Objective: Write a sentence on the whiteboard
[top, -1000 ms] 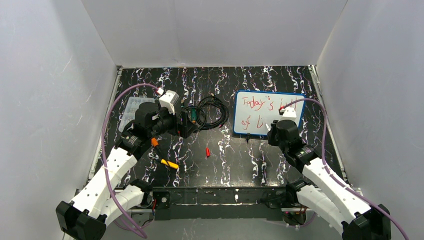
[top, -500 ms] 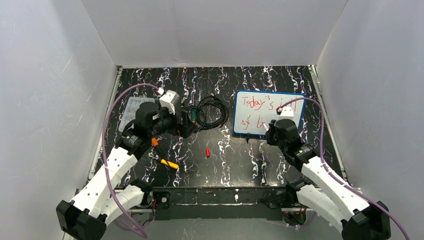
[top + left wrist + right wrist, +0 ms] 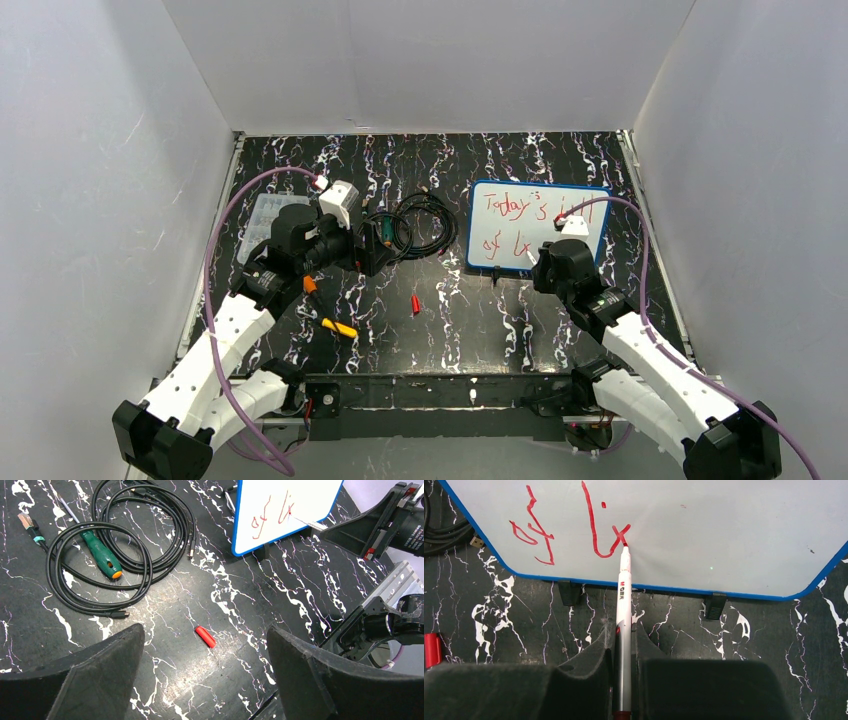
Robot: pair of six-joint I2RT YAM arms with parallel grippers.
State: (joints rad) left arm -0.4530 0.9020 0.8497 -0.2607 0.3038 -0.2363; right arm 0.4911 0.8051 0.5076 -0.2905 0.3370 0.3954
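Observation:
The whiteboard [image 3: 590, 205] with its blue frame stands at the right of the table, also in the right wrist view [image 3: 724, 535] and the left wrist view [image 3: 260, 500]. The sentence [image 3: 503, 206] is red lettering in two lines, the lower line [image 3: 569, 527] reading "of li". My right gripper [image 3: 623, 630] is shut on a white marker [image 3: 623, 605], whose red tip touches the board at the last stroke. My left gripper [image 3: 205, 660] hovers open over the table left of centre, holding nothing. The marker's red cap [image 3: 205, 636] lies on the table below it.
A coil of black cable [image 3: 420, 222] with a green-handled screwdriver [image 3: 102, 555] lies left of the board. A clear plastic box [image 3: 262, 215] sits at the far left. Orange and yellow tools [image 3: 330, 318] lie near the left arm. White walls enclose the table.
The right gripper has shifted slightly left and down along the board, adding a stroke to the lower line. The left arm has not moved.

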